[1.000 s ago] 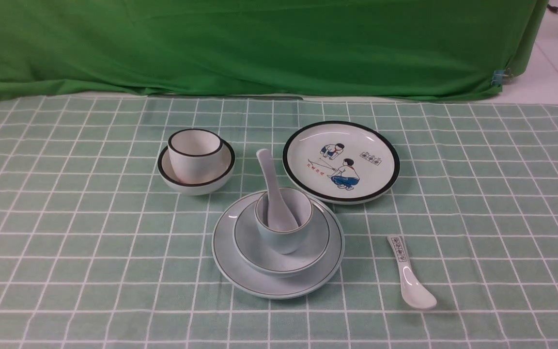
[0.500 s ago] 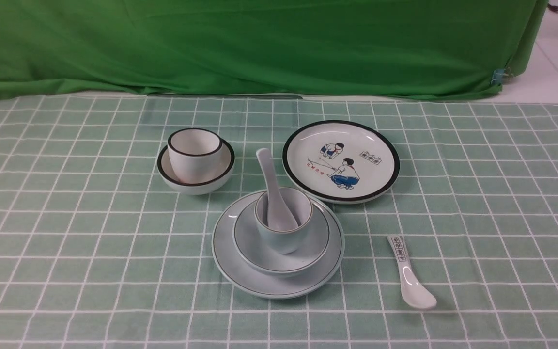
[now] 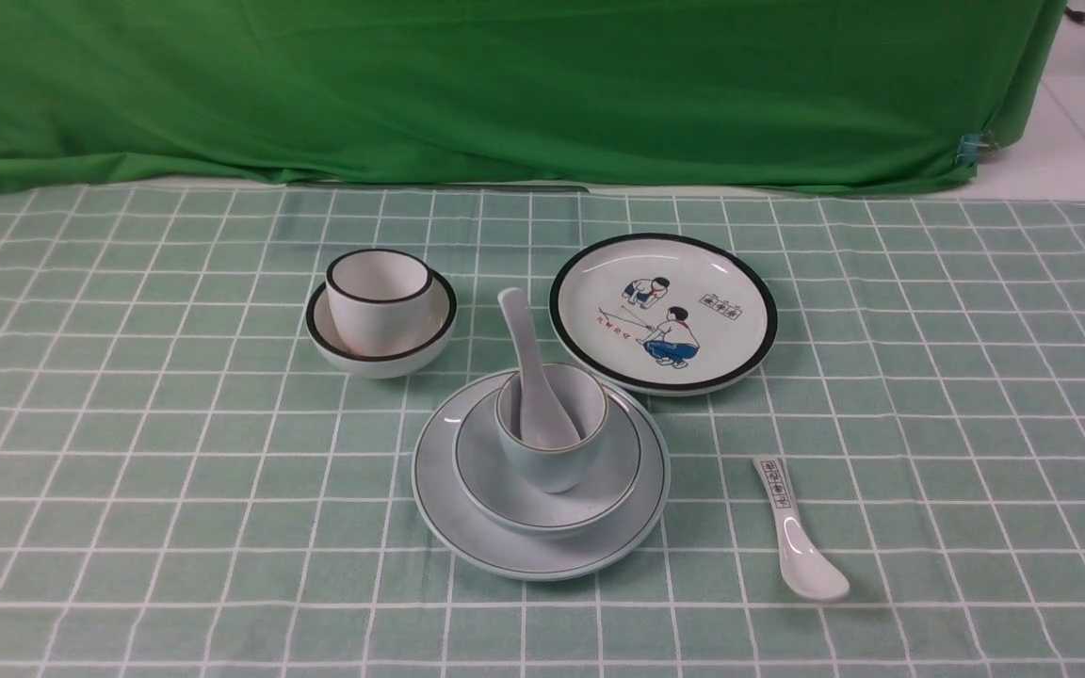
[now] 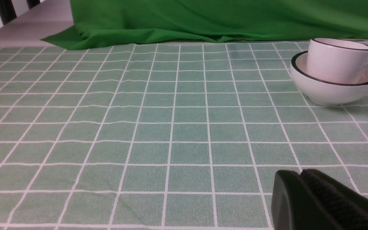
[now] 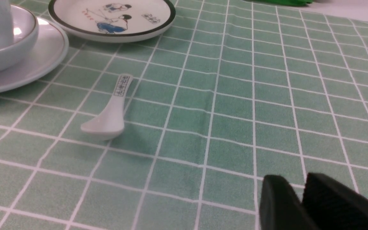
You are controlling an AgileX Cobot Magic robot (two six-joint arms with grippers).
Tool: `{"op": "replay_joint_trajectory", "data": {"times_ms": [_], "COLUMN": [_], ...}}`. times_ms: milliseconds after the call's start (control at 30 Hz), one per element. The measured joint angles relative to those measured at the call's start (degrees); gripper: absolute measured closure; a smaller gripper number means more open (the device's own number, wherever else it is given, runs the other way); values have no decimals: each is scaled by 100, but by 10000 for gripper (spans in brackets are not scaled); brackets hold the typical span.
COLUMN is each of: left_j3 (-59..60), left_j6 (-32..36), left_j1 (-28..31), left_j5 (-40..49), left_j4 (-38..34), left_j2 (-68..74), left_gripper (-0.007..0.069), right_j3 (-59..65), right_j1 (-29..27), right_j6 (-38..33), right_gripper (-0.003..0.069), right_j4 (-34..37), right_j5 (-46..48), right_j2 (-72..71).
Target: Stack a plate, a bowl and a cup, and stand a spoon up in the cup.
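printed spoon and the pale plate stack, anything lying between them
Nothing: only bare checked cloth separates the printed spoon from the plate, shown in the front view.

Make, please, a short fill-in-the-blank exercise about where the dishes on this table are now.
1. The cup stands inside the ____, which rests on the plate.
2. The spoon stands in the cup with its ____ pointing up.
3. The printed spoon lies on the ____, apart from the stack.
4. The picture plate has a ____ rim.

Missing words: bowl; handle; tablecloth; black
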Motion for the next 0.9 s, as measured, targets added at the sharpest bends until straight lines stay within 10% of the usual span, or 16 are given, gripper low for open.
{"op": "replay_joint_trajectory", "data": {"times_ms": [900], "left_j3": [0], "left_j6": [15], "left_j1": [0], "left_j5": [-14], "left_j4": [64], "left_j2": [0], "left_gripper": [613], "right_j3": [0], "right_j1": [0], "right_j6": [0], "right_gripper": [443], "right_j4": [0], "right_j5": [-10], "right_j2": [0]}}
